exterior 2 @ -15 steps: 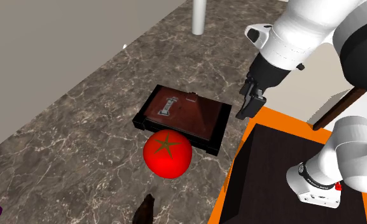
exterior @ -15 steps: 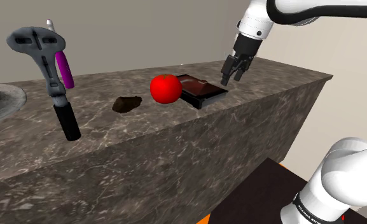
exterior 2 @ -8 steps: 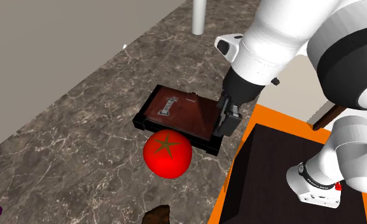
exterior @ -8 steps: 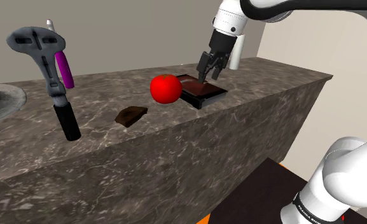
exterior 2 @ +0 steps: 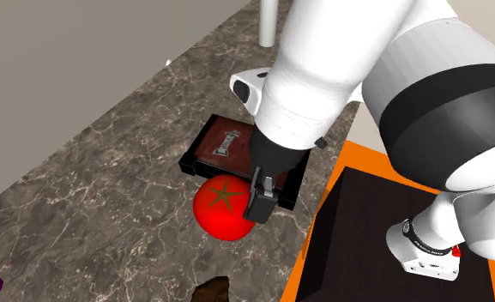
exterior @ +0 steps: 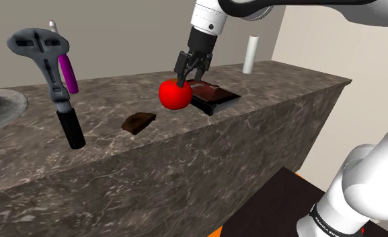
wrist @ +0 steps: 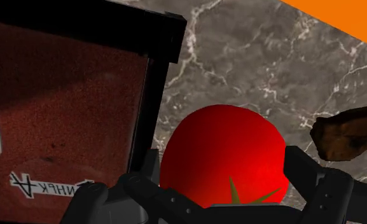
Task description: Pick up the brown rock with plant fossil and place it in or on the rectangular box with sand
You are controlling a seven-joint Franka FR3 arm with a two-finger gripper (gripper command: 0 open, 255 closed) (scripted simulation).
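In the shoulder view, the gripper [exterior: 185, 77] hangs at the centre of the frame, right over a red tomato [exterior: 175, 94]. The brown rock [exterior: 138, 122] lies lower and to the left, well apart from the gripper and untouched. The flat black box [exterior: 214, 95] with reddish sand sits just right of the tomato. Judging from this, nothing of the task is done: the rock is not yet grasped, and the whole carry to the box remains.

In the second exterior view, the gripper [exterior 2: 260, 206] stands against the tomato [exterior 2: 222, 206] at mid-frame, the box [exterior 2: 233, 147] lies just above it, and the rock [exterior 2: 211, 292] peeks in at the bottom edge.

In the wrist view, the gripper [wrist: 223, 167] is open, its fingers [wrist: 147, 175] spread either side of the tomato [wrist: 223, 143] and holding nothing. The rock [wrist: 350, 133] lies beyond the one finger, the box [wrist: 61, 108] beyond the other.

The table [exterior: 185, 148] is dark veined stone, with plain beige walls behind it. A white cylinder [exterior: 251, 55] stands at its upper right.
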